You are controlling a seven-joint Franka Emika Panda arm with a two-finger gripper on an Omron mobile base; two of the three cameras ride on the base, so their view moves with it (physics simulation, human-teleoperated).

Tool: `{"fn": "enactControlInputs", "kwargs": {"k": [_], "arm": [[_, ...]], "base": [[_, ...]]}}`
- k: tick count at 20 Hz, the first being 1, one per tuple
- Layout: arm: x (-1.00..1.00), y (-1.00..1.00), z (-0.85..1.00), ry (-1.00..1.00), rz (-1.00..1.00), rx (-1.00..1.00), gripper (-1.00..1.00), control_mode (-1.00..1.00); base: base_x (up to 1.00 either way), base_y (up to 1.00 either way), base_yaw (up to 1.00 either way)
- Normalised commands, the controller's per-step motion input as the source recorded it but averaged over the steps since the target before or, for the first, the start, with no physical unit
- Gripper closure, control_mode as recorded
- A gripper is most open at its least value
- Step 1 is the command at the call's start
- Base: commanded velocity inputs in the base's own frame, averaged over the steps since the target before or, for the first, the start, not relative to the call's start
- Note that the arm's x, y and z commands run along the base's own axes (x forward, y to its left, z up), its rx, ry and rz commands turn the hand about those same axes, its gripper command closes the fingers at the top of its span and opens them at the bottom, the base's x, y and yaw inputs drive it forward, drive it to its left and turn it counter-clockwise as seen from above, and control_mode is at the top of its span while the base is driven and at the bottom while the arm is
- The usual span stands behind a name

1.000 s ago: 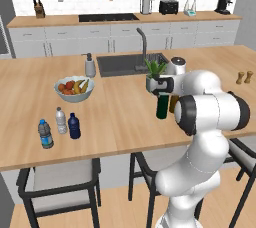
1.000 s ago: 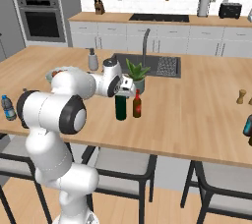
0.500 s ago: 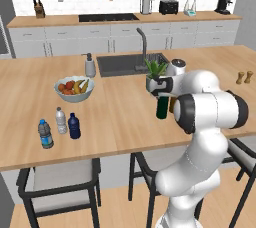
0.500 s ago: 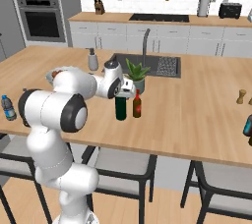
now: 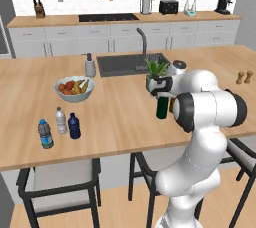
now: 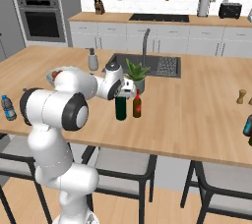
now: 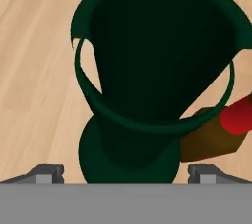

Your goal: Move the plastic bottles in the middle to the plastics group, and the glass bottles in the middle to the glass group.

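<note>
Dark green bottle [image 6: 120,108] stands upright on the worktop [image 6: 206,115], its top hidden by the hand [image 6: 123,90] lowered over it. Along the hand's own line of sight its fingertips [image 7: 48,173] stand spread wide either side of the bottle, gripping nothing. Just beside it, the amber bottle [image 6: 137,104] is half covered by the arm from the left. Far off, the navy bottle [image 5: 74,126] sits by two clear water bottles [image 5: 60,120].
</note>
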Motion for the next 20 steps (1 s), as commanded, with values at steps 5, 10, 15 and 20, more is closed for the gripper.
{"fn": "enactControlInputs", "kwargs": {"k": [5,10,15,20], "arm": [[0.01,0.0,0.0,-0.06,0.03,0.0,-1.0,-1.0],[0.0,0.0,0.0,0.0,0.0,0.0,1.0,-1.0],[-0.11,0.0,0.02,-0.03,0.0,0.0,1.0,-1.0],[-0.66,0.0,0.33,-0.03,0.0,0.0,1.0,-1.0]], "base": [[0.0,0.0,0.0],[0.0,0.0,0.0],[0.0,0.0,0.0],[0.0,0.0,0.0]]}}
